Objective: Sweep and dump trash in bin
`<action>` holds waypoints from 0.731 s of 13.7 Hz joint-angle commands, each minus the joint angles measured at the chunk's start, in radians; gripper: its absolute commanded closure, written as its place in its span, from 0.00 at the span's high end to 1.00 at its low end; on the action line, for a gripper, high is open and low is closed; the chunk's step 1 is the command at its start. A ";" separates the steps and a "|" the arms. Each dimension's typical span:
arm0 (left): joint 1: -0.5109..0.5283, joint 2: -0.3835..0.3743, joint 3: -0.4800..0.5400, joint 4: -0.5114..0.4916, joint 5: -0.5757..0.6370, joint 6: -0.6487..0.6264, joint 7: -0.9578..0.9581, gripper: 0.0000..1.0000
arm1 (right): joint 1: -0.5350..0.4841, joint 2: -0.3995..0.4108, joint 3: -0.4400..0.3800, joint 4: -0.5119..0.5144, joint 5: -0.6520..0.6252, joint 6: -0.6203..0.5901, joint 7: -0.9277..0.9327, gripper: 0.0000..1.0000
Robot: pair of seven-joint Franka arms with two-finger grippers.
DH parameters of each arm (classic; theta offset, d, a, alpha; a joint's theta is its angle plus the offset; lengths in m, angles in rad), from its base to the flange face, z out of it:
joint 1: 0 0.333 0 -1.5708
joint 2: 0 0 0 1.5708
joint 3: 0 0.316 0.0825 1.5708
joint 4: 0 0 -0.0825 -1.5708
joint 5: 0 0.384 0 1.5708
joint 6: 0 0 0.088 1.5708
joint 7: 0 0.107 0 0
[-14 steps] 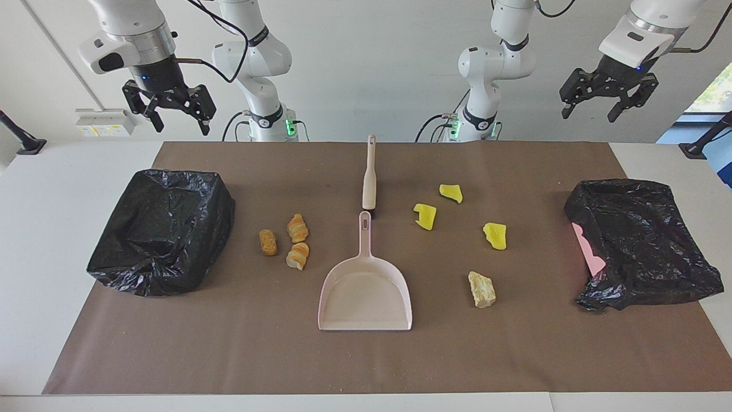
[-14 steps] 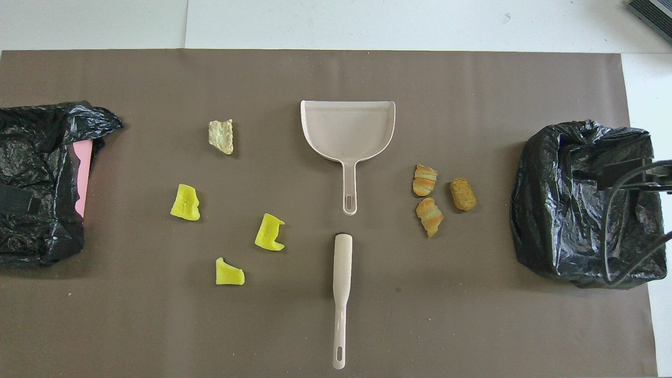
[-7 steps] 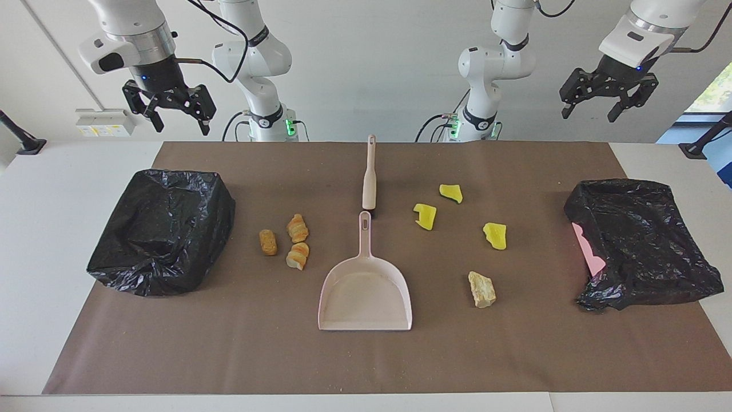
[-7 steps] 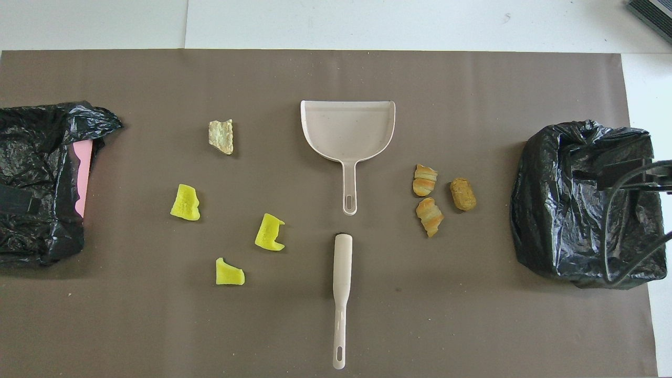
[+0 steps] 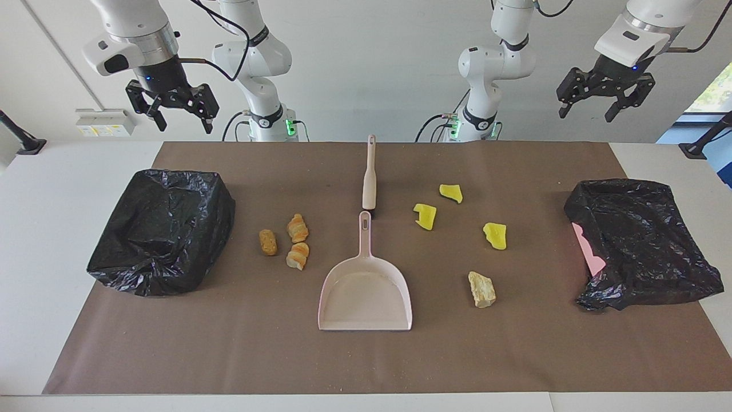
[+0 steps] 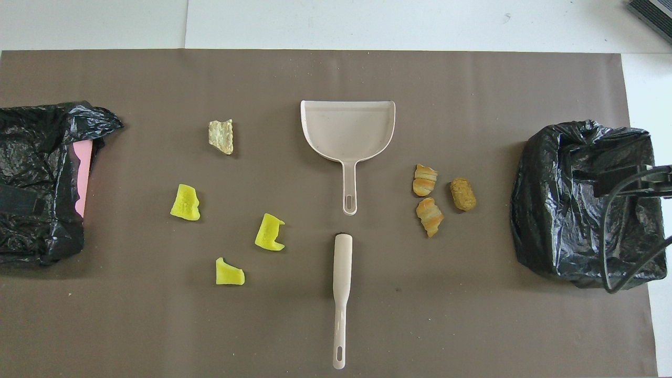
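Observation:
The pale dustpan (image 5: pixel 365 292) lies mid-mat, its handle pointing at the robots. The brush (image 5: pixel 370 177) lies in line with it, nearer to the robots. Trash is scattered on both sides. Three yellow chunks (image 5: pixel 425 216) and a beige lump (image 5: pixel 482 289) lie toward the left arm's end. Two striped bread pieces (image 5: pixel 297 228) and a brown nugget (image 5: pixel 267 242) lie toward the right arm's end. A black-bagged bin (image 5: pixel 163 229) sits at the right arm's end, another bin (image 5: pixel 640 243) at the left arm's. My right gripper (image 5: pixel 180 121) and left gripper (image 5: pixel 586 113) hang open and empty, high over their table ends.
A brown mat (image 5: pixel 514 355) covers most of the white table (image 5: pixel 57 200). The bin at the left arm's end shows a pink wall (image 6: pixel 82 178) under its bag. The right arm's cable (image 6: pixel 625 184) shows over the other bin in the overhead view.
Both grippers have barely moved, staying at the same height. Nothing on the mat has moved.

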 commanded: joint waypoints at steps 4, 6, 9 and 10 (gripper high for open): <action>0.003 -0.025 -0.006 -0.032 0.000 0.014 -0.011 1.00 | -0.006 -0.012 0.007 -0.022 0.014 -0.009 -0.074 1.00; 0.003 -0.026 -0.007 -0.032 -0.002 0.014 -0.011 1.00 | -0.003 -0.009 0.007 -0.019 0.018 0.007 -0.072 1.00; -0.003 -0.026 -0.007 -0.032 -0.002 0.016 -0.011 1.00 | -0.002 -0.012 0.010 -0.020 0.020 -0.011 -0.078 1.00; -0.003 -0.026 -0.007 -0.032 -0.002 0.016 -0.011 1.00 | -0.002 -0.011 0.010 -0.013 0.017 -0.040 -0.081 1.00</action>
